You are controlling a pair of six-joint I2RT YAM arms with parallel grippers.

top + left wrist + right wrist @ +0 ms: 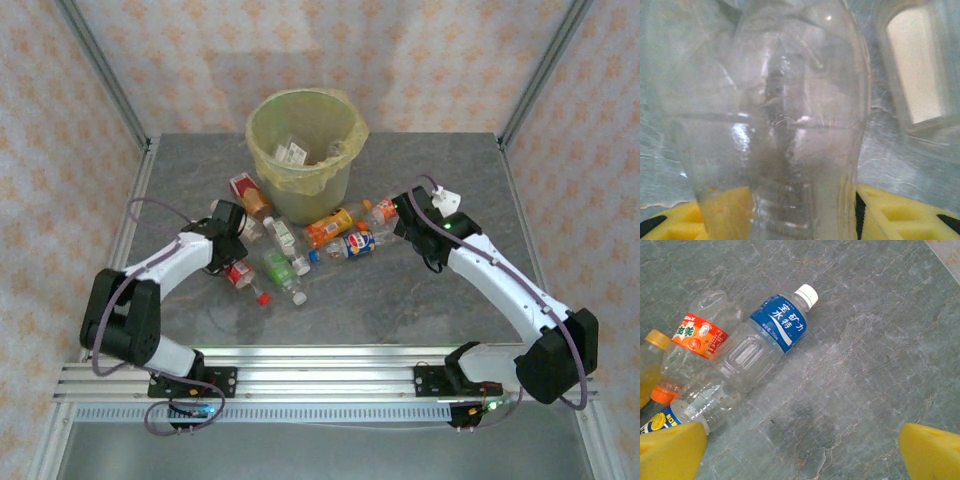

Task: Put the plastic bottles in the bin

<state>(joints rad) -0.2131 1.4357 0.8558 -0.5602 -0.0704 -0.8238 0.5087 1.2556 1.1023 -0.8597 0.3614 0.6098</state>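
Mostly clear, bright-labelled plastic bottles [755,350]

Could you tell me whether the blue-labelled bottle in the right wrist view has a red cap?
No, the blue-labelled bottle carries a white cap as it lies on its side on the table.

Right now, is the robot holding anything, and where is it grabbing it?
The left tool has a clear bottle pinched between its fingers, around the bottle's middle. The right tool holds nothing.
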